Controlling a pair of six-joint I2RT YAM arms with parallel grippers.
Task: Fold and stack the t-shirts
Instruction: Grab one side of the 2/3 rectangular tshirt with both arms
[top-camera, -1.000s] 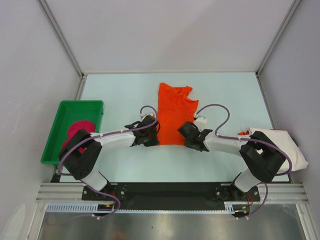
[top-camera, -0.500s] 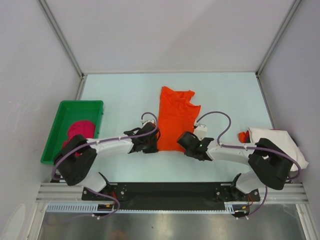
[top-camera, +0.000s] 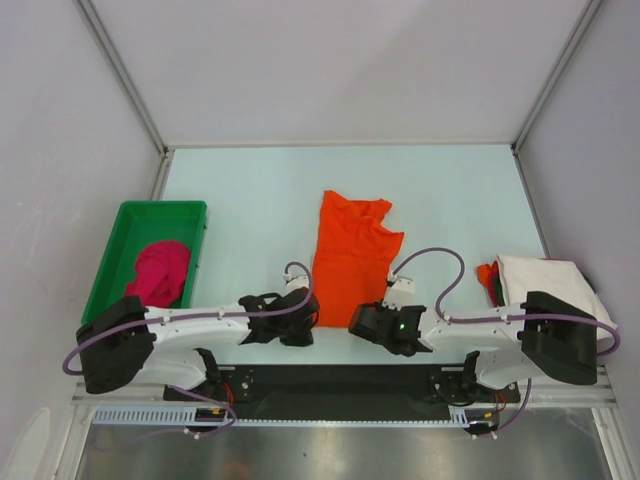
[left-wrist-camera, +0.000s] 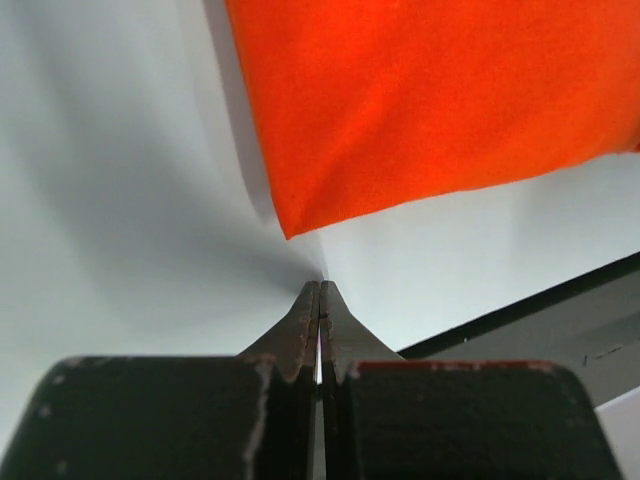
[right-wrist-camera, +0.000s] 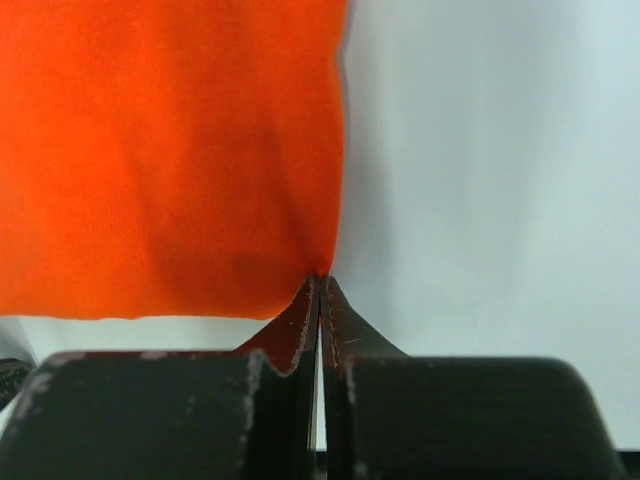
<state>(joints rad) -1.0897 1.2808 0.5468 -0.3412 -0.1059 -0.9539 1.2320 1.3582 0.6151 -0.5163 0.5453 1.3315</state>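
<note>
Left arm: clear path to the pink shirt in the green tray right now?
Probably yes. The pink t-shirt lies uncovered in the green tray on that arm's side, nothing between. The left hand is shut just short of a corner of the orange t-shirt and looks empty, so it seems free to go.

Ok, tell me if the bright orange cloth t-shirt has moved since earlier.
Yes. The orange t-shirt slid toward the arm bases, its hem now level with the green plastic tray's near rim.

Bright, even light — soft shadows
</note>
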